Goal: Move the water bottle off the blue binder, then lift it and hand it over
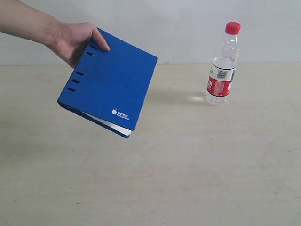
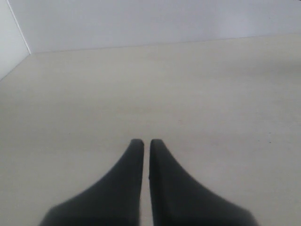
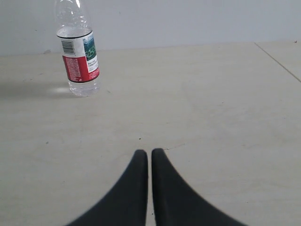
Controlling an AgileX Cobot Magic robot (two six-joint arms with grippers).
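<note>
**Beige table, binder held up, bottle standing alone**

Pale table (image 1: 188, 179) against a white wall (image 1: 188, 23). Water bottle (image 1: 223, 66) stands upright near the table's far edge, right side. Blue binder (image 1: 110, 82) is off the table, tilted in the air over the left part, gripped at its hole-punched edge by a person's hand (image 1: 73, 42), well apart from the bottle. Left gripper (image 2: 146, 141) and right gripper (image 3: 149, 151) are both closed and hold nothing.
</note>
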